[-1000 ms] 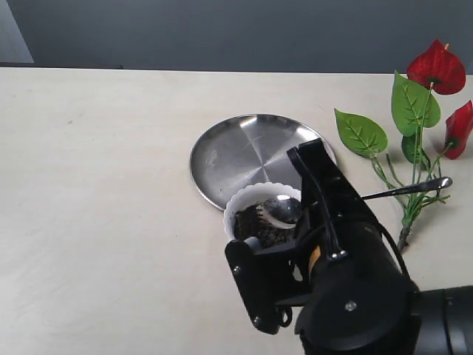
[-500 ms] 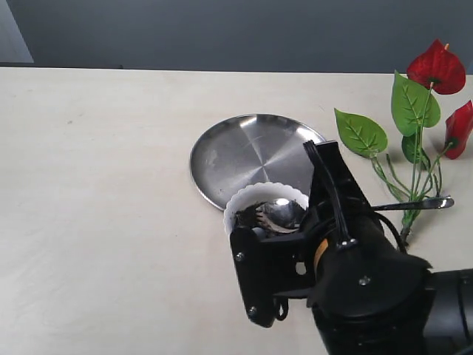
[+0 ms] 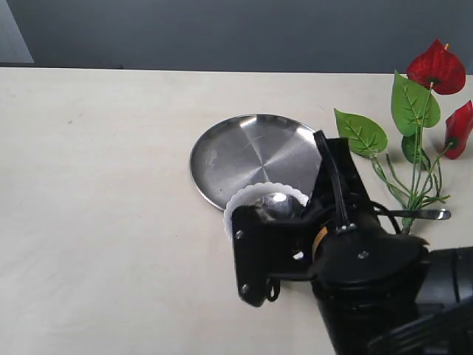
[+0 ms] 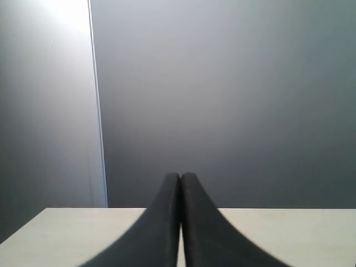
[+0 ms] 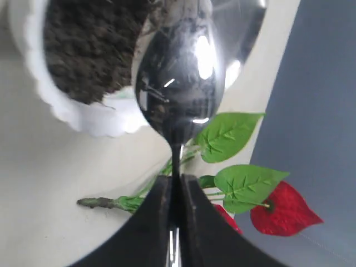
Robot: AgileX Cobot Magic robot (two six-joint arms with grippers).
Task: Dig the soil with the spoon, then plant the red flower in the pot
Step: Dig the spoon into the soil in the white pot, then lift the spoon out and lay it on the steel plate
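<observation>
My right gripper (image 5: 176, 186) is shut on the thin handle of the silver spoon (image 5: 181, 83). The spoon's bowl hangs at the edge of the white scalloped pot (image 5: 83, 119), beside the dark crumbly soil (image 5: 92, 50). In the exterior view the spoon bowl (image 3: 277, 203) sits over the pot (image 3: 238, 201). Its handle end (image 3: 436, 214) pokes out to the right past my black arm, which hides most of the pot. The red flower (image 3: 437, 66) lies on the table at the right with its green leaves (image 3: 361, 133). My left gripper (image 4: 180, 179) is shut on nothing, facing a grey wall.
A round steel plate (image 3: 247, 151) lies just behind the pot, touching or overlapping its rim. The flower's stem base (image 5: 97, 203) lies on the table close to the right gripper. The pale table stretches to the left of the plate.
The right arm has turned over the pot, hiding more of it. The spoon has levelled: its handle end has dropped while the bowl stays over the pot.
</observation>
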